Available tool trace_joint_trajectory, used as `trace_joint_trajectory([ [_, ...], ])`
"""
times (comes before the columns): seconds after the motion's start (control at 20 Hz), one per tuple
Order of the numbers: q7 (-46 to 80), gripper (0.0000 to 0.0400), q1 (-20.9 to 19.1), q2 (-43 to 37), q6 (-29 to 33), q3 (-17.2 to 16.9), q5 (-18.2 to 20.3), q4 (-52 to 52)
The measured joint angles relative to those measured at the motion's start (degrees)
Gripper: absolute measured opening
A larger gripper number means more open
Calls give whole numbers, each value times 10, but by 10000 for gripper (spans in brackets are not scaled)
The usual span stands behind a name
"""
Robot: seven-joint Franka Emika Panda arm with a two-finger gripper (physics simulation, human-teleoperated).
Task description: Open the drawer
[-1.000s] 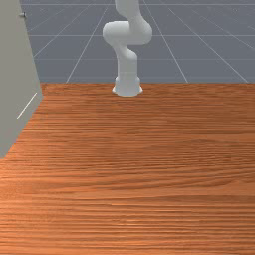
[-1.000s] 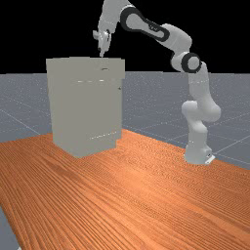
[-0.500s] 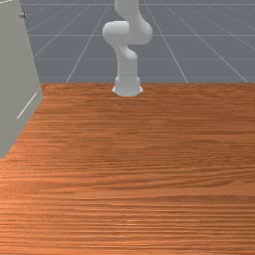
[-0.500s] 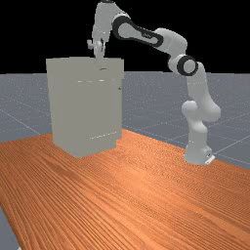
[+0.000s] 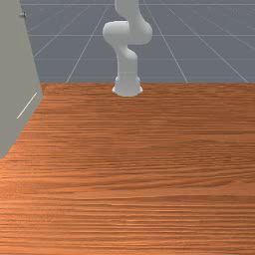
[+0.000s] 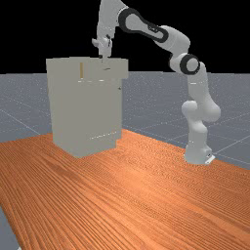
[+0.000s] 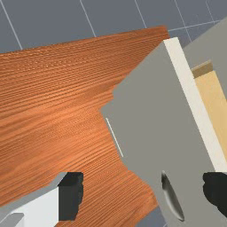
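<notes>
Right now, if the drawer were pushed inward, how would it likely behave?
The drawer would probably slide rather than tip, since it stands partly out of the cabinet. Its straight rim suggests a stiff front, unlikely to bend.

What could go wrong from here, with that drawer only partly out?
The gripper has its fingers wide apart, with the handle between them but not clamped, so it might slip off during a pull. One finger also appears close to the rim of the drawer, so it could perhaps catch or scrape there if the gripper shifts.
</notes>
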Motion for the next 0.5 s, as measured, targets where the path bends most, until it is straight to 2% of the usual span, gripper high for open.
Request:
trace_joint_trajectory([
  [0.25, 1, 400, 7, 3, -24, 3, 13, 19],
  [0.5, -7, 400, 4, 18, -56, 2, 18, 133],
])
